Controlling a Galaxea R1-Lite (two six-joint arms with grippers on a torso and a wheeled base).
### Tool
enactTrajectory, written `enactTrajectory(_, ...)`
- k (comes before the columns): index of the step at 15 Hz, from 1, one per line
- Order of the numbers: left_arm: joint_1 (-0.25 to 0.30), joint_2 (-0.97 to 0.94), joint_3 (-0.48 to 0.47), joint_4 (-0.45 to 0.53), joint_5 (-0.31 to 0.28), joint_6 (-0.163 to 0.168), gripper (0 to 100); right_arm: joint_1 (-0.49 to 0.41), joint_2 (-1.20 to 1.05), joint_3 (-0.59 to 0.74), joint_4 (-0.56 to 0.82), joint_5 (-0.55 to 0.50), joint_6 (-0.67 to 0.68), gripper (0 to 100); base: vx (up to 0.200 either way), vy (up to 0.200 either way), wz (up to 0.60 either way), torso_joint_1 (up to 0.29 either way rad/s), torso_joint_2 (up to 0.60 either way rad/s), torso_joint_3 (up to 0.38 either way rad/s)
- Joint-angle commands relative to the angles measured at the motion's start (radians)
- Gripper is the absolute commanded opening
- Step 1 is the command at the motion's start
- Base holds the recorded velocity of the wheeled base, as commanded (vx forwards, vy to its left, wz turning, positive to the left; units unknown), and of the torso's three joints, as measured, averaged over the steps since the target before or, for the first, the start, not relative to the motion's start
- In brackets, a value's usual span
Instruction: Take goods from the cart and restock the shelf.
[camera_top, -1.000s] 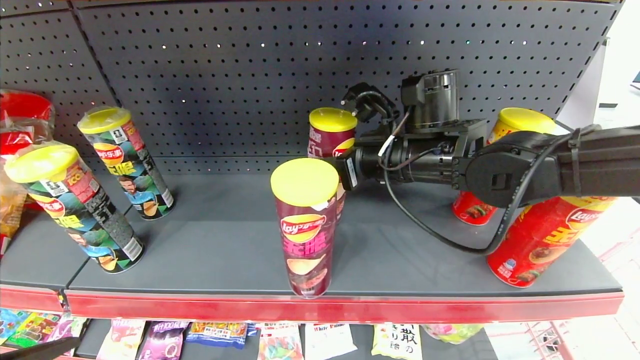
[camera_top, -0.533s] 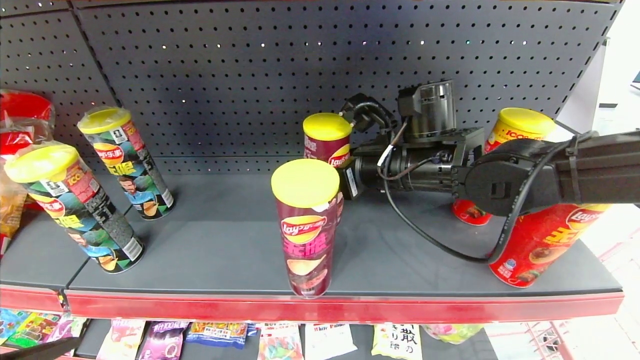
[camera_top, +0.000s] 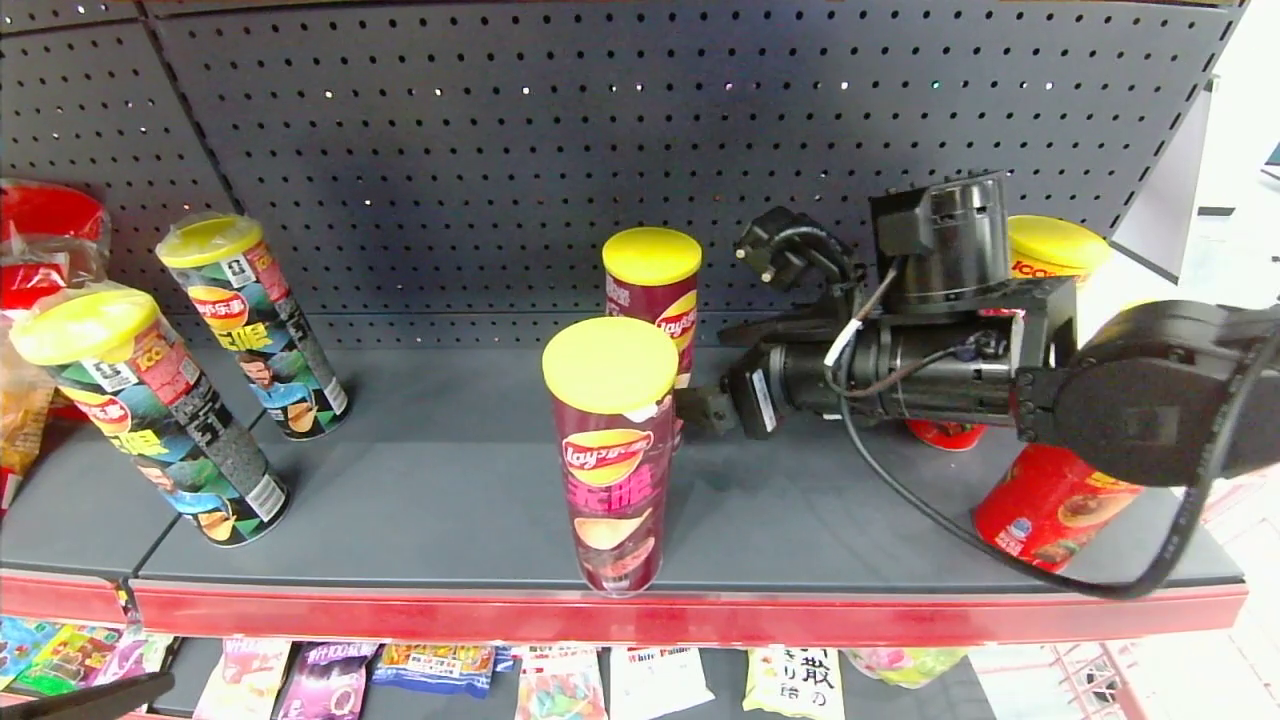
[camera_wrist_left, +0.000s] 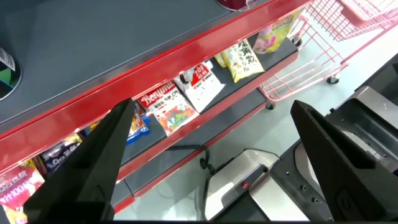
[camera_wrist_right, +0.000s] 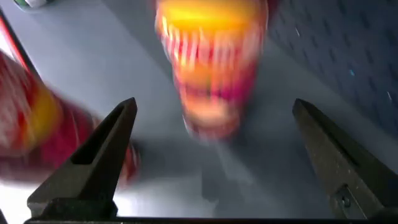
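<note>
Maroon rear can (camera_top: 652, 290), seemingly clear of right gripper (camera_wrist_right: 212, 104)

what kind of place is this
Probably a shop aisle, or a mock-up of one: a red-edged shelf with a pegboard back holds chip cans, snack packets lie on the level below, and a pink cart stands beside it.
</note>
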Motion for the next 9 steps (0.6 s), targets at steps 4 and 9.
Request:
enactTrajectory(4,0.0,0.104,-0.011,-0.006,0.002,0.0,100,-0.017,-0.199,0.192,0.0,-0.032,0.027,100,0.0,0.0,0.0,0.0,0.0,0.0)
enactTrajectory(9,0.06,0.177,-0.016,-0.006,0.019,0.0,100,-0.01,-0.397,0.401,0.0,-0.015,0.035,100,0.0,0.0,0.0,0.0,0.0,0.0)
